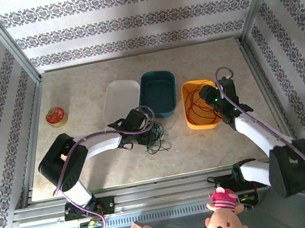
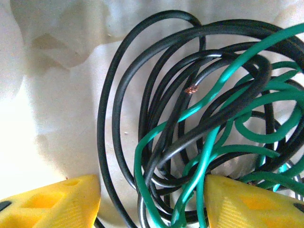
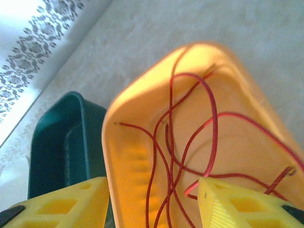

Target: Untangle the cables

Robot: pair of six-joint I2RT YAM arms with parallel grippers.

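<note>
You're hanging the left gripper (image 2: 152, 199) just in front of the teal bin (image 1: 158, 92), jaws released and spread wide. They're straddling the knot of black cable (image 2: 228, 111) and green cable (image 2: 211, 142) lying on the table (image 1: 205, 146) off the bin's near edge.

Risk: closing here is likely pinching several strands at once. A pull is then tightening the knot or dragging the whole bundle, not freeing one wire. The bare copper end (image 2: 191, 89) is sitting mid-coil and is probably snagging on loops if yanked.

The right gripper (image 3: 154, 204) is hovering to the right of the bin over the orange tray (image 1: 201, 127), fingers apart, gripping nothing. The red cable (image 3: 214, 114) is lying looped inside. Dipping there is risking hooking red back out or tipping the tray, which looks light.
</note>
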